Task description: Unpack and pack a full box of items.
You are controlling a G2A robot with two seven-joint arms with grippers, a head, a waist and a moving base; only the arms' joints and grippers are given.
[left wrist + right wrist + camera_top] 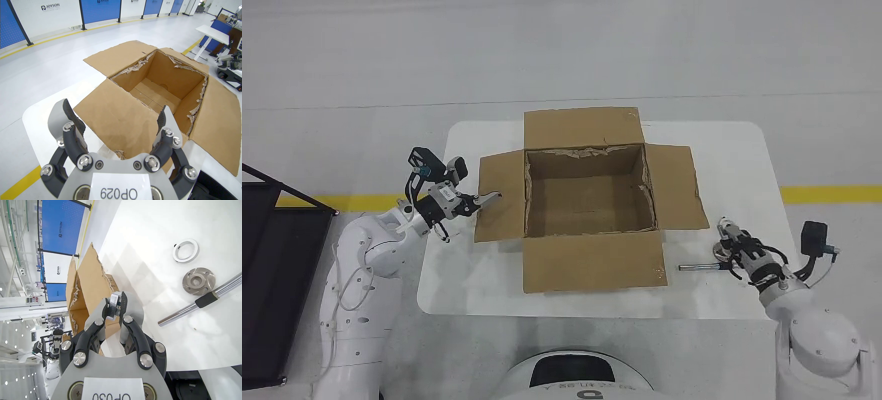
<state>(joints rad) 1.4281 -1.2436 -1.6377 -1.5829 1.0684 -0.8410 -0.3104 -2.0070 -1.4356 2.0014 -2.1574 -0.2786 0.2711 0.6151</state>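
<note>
Box: the cardboard box [587, 262] sits mid-surface [712, 150] with all four flaps folded out. We see bare floor inside and torn paper along the rim.
Left end effector: the left end effector [115, 106] hangs just beside the box's left flap with its fingers spread wide and nothing between them. In the top view [477, 200] it is close to the flap edge, and we cannot tell if it touches.
Right end effector: the right end effector [114, 306] is clamped on a round metal part [113, 302], held on edge. It is at the surface's right side [729, 240], apart from the box.
Loose items: a ring [196, 249], a flanged disc [198, 281] and a rod [189, 309] with a black band lie on the surface near the right arm.
Step (our judgement): the box is empty, so either unpacking is at its end or packing is just starting. The held part is either the last one out or the first one going in. We cannot say which.
Next move calls for: if packing, carry the part over the right flap, lower it into the cavity and release it low. The rod will need laying flat inside.
Writing: each wrist plate carries a white tag [115, 186] with a printed code, and the wall panels [100, 9] and the box's outer wall bear print. We have not transcribed any of it.
</note>
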